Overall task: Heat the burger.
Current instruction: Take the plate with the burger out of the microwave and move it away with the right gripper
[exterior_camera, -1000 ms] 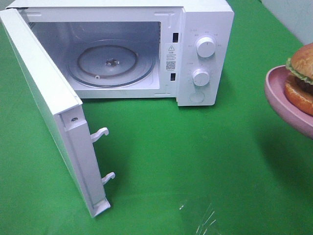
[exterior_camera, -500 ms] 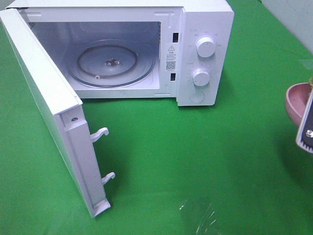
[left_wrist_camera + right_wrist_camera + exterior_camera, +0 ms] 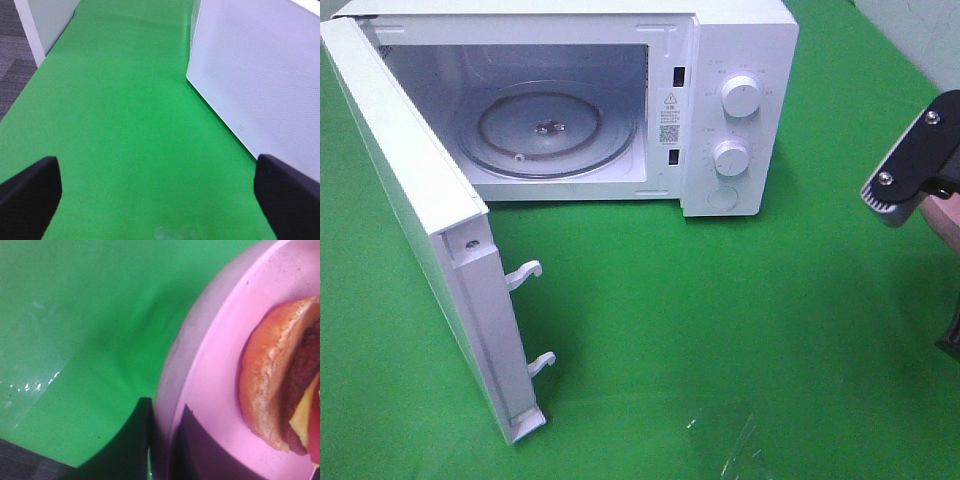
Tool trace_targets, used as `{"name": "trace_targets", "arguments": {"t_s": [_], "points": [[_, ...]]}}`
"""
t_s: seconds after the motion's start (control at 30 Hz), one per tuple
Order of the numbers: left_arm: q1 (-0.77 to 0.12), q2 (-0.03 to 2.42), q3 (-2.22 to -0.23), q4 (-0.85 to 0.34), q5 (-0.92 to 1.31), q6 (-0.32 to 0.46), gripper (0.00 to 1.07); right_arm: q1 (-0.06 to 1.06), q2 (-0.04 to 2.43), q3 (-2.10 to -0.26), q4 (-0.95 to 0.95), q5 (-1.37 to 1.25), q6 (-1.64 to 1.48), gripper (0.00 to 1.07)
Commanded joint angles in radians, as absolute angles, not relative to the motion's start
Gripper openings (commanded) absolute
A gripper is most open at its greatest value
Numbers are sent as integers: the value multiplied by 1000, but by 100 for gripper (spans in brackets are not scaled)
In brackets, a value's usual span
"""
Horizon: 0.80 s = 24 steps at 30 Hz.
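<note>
The burger point(image 3: 280, 390) lies on a pink plate point(image 3: 215, 365) in the right wrist view, showing its brown bun, yellow cheese and red filling. My right gripper point(image 3: 167, 442) is shut on the plate's rim, one dark finger on each side. In the high view the right gripper point(image 3: 908, 170) hangs at the far right edge, and only a pink sliver of the plate point(image 3: 946, 222) shows below it; the burger is out of that view. My left gripper point(image 3: 160, 200) is open and holds nothing, low over the green cloth beside the microwave door.
A white microwave point(image 3: 740, 60) stands at the back with its door point(image 3: 430, 240) swung wide open to the left. Its glass turntable point(image 3: 548, 130) is bare. The door's outer face point(image 3: 260, 75) fills one side of the left wrist view. Green cloth covers the table.
The plate with the burger has slid rightward, almost out of the high view. The right gripper has come into view at that edge and risen. Microwave and left gripper are unchanged.
</note>
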State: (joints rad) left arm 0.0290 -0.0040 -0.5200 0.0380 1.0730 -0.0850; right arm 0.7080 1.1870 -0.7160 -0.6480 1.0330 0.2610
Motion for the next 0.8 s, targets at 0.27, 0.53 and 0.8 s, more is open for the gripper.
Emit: {"name": "trace_targets", "arguments": {"t_s": [0.27,0.53,0.8], "points": [[30,-9,-518,33,1069,-87,96,704,1285,-844,-715,1178,480,0],[30,-9,-518,33,1069,-87,96,704,1340,-881,-704,1206,679,0],[30,-9,-518,33,1069,-87,96,704,1398,-881,-675,1206,734,0]]}}
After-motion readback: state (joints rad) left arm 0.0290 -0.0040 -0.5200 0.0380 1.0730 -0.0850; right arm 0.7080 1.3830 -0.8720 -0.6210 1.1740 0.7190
